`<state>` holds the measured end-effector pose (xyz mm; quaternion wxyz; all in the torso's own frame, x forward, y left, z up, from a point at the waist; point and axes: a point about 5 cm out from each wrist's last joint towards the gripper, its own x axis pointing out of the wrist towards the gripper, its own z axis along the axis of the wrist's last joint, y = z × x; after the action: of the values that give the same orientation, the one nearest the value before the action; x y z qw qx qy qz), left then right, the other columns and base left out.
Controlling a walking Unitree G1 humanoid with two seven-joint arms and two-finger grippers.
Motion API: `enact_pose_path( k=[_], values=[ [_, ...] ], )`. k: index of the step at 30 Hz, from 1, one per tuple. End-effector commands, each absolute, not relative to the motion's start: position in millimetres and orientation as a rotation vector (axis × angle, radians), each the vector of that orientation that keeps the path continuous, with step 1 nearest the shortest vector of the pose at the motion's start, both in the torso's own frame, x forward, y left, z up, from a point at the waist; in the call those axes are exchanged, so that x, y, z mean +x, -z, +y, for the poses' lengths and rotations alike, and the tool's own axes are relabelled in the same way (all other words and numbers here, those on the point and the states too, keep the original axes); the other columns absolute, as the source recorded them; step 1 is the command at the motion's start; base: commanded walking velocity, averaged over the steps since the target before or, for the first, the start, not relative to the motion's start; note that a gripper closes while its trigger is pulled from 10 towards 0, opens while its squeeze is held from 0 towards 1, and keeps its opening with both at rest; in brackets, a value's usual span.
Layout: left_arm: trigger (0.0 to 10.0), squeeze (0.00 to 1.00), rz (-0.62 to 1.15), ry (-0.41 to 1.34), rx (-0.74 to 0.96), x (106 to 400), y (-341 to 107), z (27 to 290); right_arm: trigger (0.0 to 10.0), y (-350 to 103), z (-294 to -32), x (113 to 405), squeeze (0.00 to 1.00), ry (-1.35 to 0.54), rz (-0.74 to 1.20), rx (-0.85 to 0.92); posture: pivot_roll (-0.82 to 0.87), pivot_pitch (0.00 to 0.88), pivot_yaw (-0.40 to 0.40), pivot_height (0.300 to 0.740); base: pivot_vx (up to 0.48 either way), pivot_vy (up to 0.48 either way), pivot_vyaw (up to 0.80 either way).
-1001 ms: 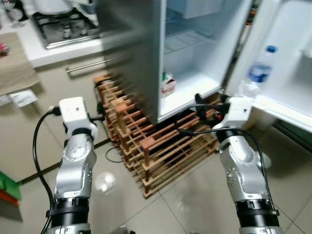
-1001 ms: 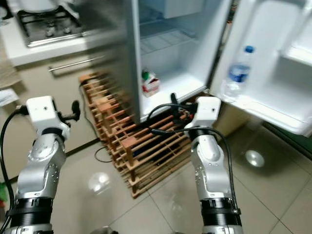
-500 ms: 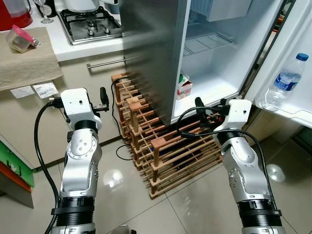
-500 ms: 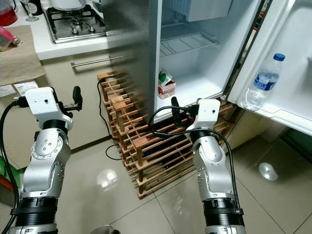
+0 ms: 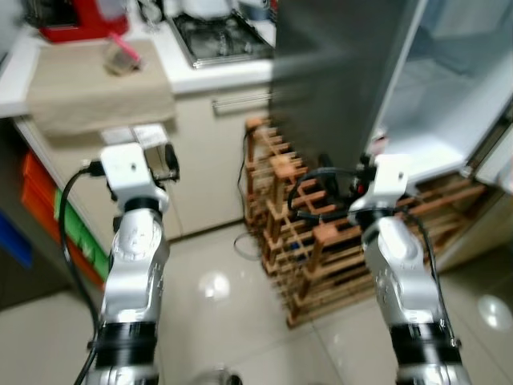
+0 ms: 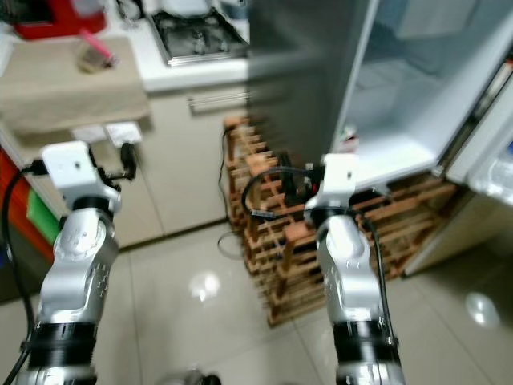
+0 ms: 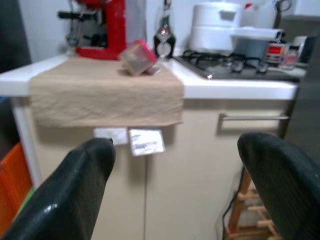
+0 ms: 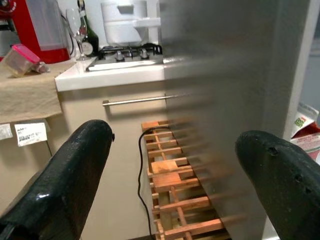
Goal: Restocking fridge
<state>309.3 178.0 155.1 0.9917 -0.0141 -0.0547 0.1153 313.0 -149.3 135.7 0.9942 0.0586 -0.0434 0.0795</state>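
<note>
The head camera has swung left since a moment ago, so the open fridge [image 5: 449, 104] now sits at the right edge, its door bottle only partly in sight, and the table [image 5: 96, 88] with its beige cloth fills the upper left. Both the left gripper [image 7: 175, 185] and right gripper [image 8: 175, 175] hang empty with jaws spread wide. The right wrist view catches a carton [image 8: 305, 131] standing upright on the fridge's lower shelf, beside the wooden wine rack [image 5: 321, 233].

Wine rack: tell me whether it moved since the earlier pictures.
No. The wine rack sits against the fridge's steel side as before; the whole picture shifted, so the camera turned left.
</note>
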Motion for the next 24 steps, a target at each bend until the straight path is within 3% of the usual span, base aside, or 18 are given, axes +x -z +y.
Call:
enact_pose_path(
  k=[1, 10, 21, 24],
  values=[
    [10.0, 0.00, -0.092, -0.230, -0.013, 309.1, -152.2, 178.1, 10.0, -135.3, -153.0, 311.1, 0.02, -0.144, -0.095, 0.127, -0.07, 0.000, -0.009, 0.740, 0.000, 0.000, 0.43],
    [10.0, 0.00, -0.138, -0.171, -0.025, 315.3, -161.2, 164.2, 10.0, -151.8, -150.2, 310.5, 0.04, -0.161, -0.204, 0.158, -0.07, 0.000, -0.014, 0.740, 0.000, 0.000, 0.47],
    [10.0, 0.00, -0.159, -0.169, -0.024, 320.3, -168.5, 163.3, 10.0, -144.6, -148.0, 313.3, 0.01, -0.145, -0.165, 0.165, -0.05, 0.000, -0.021, 0.740, 0.467, 0.000, 0.11],
    [10.0, 0.00, -0.165, -0.165, -0.009, 319.7, -169.2, 164.8, 10.0, -143.2, -147.1, 315.9, 0.02, -0.139, -0.157, 0.164, -0.04, 0.000, -0.024, 0.740, 0.465, 0.000, 0.72]
  ],
)
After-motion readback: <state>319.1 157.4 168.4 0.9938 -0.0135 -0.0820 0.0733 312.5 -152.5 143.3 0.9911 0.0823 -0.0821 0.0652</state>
